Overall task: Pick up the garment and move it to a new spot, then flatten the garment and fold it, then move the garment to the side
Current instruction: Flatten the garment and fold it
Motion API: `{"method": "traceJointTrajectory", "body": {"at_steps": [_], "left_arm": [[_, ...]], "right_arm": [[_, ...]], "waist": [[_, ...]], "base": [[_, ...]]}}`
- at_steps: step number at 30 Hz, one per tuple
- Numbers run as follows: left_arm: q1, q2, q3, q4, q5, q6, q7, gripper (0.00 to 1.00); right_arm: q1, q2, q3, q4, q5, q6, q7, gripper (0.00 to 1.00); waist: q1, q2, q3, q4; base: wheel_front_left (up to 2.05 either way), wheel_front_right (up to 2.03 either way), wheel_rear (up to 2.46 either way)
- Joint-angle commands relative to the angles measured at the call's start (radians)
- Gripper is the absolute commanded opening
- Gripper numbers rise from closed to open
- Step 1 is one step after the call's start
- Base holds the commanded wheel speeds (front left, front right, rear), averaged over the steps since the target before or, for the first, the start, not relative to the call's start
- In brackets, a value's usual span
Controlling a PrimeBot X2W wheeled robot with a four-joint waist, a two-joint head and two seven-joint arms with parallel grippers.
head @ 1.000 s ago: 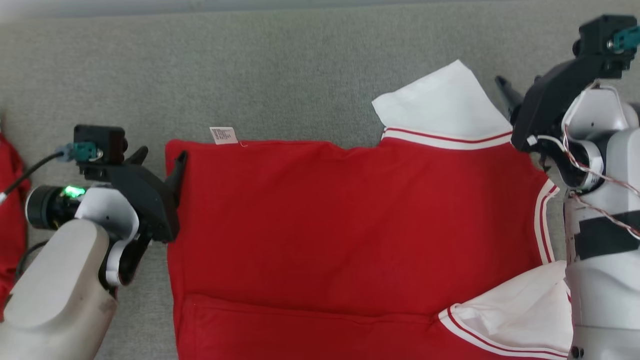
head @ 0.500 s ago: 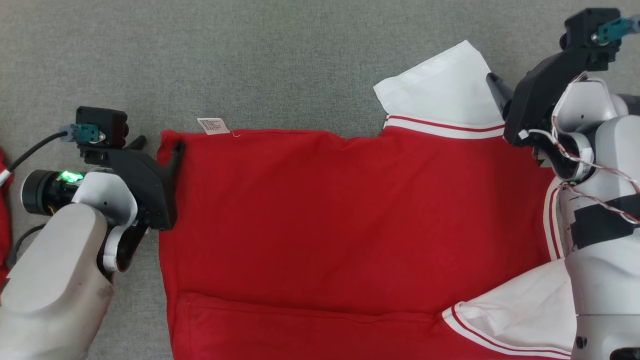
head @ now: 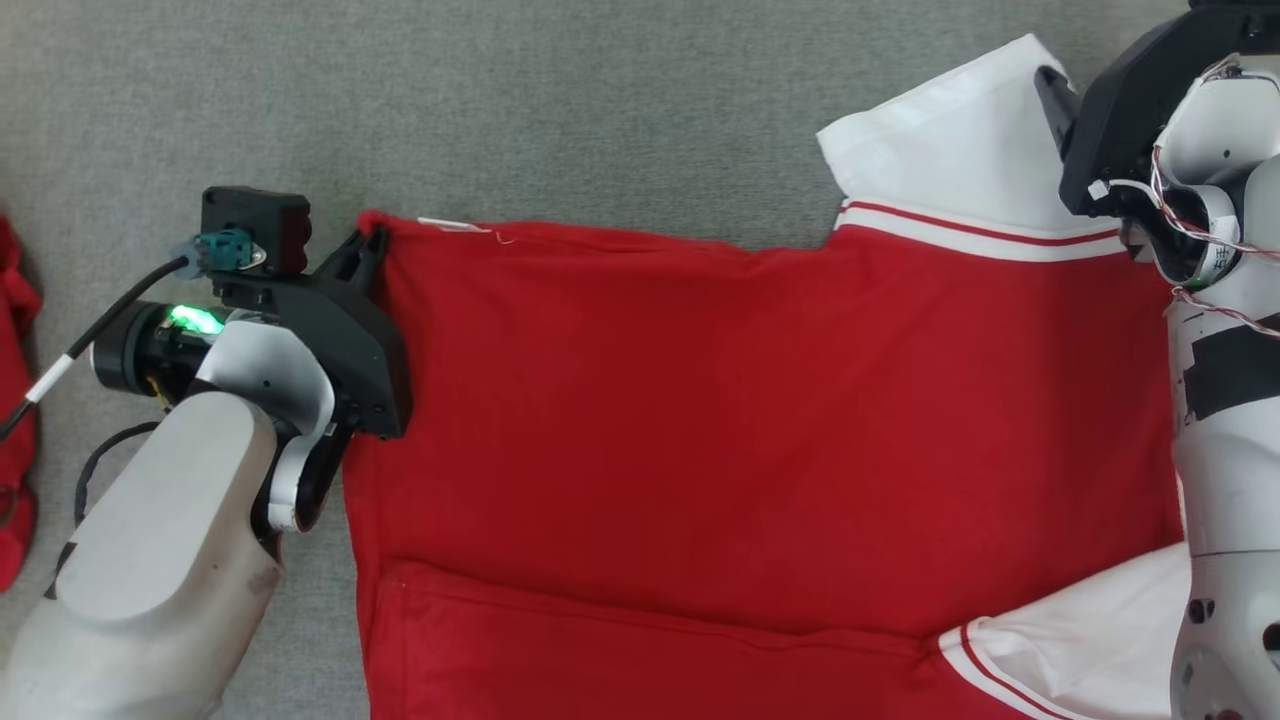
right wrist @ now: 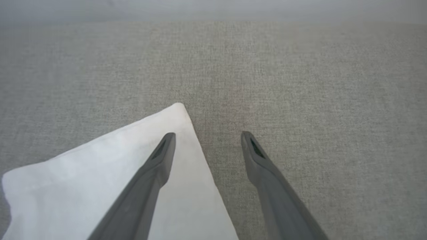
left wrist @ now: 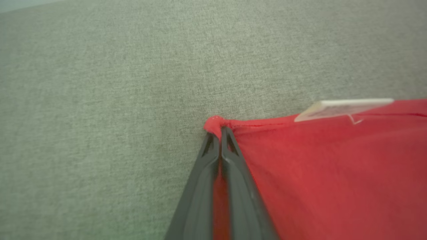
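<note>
The red garment (head: 760,420) lies spread flat on a grey woven surface (head: 600,110) and takes up the middle and lower part of the head view. Its body runs from 9 o'clock to 3 o'clock. A white sleeve (head: 960,140) with red-striped trim sticks out at 1 o'clock, and a second white sleeve (head: 1090,630) lies at 5 o'clock.

The left hand (left wrist: 218,133) is clamped tight on the garment's far-left corner, at about 10 o'clock of the cloth. In the left wrist view a small nub of red fabric bulges past the tips, and red cloth shows in the slit between the two fingers (left wrist: 240,186). A white label (left wrist: 343,108) stands just beside the pinched corner, on the garment's far edge toward 2 o'clock of that view.

The right hand (right wrist: 208,136) is spread wide with nothing between its tips. One finger is over the pointed corner of the white sleeve and the other over bare grey surface (whether either touches down cannot be told).

Another piece of red cloth (head: 15,420) lies at the 9 o'clock edge of the head view, apart from the garment.
</note>
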Motion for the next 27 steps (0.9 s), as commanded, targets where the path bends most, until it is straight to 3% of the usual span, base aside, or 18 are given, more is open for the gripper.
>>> {"method": "traceJointTrajectory", "body": {"at_steps": [1, 7, 12, 13, 14, 15, 19, 27], "left_arm": [[0.027, -0.030, -0.036, 0.023, 0.002, -0.010, 0.016, 0.00], [0.019, -0.044, -0.041, 0.020, -0.005, -0.018, -0.001, 0.00], [0.014, -0.059, -0.040, 0.022, -0.021, -0.025, -0.010, 0.00], [0.012, -0.059, -0.041, 0.025, -0.020, -0.026, -0.011, 0.00], [0.010, -0.062, -0.041, 0.028, -0.023, -0.028, -0.016, 0.00], [0.007, -0.062, -0.040, 0.030, -0.023, -0.028, -0.020, 0.00], [-0.002, -0.058, -0.027, 0.043, -0.016, -0.017, -0.053, 0.00], [-0.006, -0.047, -0.001, 0.062, 0.001, -0.001, -0.143, 0.00]], "right_arm": [[-0.013, -0.016, 0.002, 0.020, -0.020, -0.002, 0.014, 1.00], [-0.041, -0.031, 0.020, 0.059, -0.026, -0.002, -0.001, 1.00], [-0.059, -0.035, 0.022, 0.119, -0.039, -0.002, 0.061, 1.00], [-0.057, -0.034, 0.028, 0.130, -0.040, -0.002, 0.080, 0.67], [-0.056, -0.034, 0.033, 0.136, -0.041, -0.002, 0.089, 0.13], [-0.055, -0.037, 0.038, 0.139, -0.043, -0.002, 0.097, 0.00], [-0.050, -0.049, 0.046, 0.121, -0.032, -0.002, 0.077, 0.00], [-0.041, -0.038, 0.068, 0.064, 0.030, -0.002, -0.074, 0.00]], "waist": [[0.0001, 0.0001, 0.020, 0.024], [0.0001, 0.0001, 0.032, 0.051], [0.0001, 0.0001, 0.049, 0.067], [0.0001, 0.0001, 0.050, 0.068], [0.0001, 0.0001, 0.052, 0.069], [0.0001, 0.0001, 0.052, 0.069], [0.0001, 0.0001, 0.043, 0.059], [0.0001, 0.0001, -0.006, 0.027]], "base": [[0.00, 0.00, 0.00], [0.00, 0.00, 0.00], [0.00, 0.00, 0.00], [0.00, 0.00, 0.00], [0.00, 0.00, 0.00], [0.00, 0.00, 0.00], [0.00, 0.00, 0.00], [0.00, 0.00, 0.00]]}}
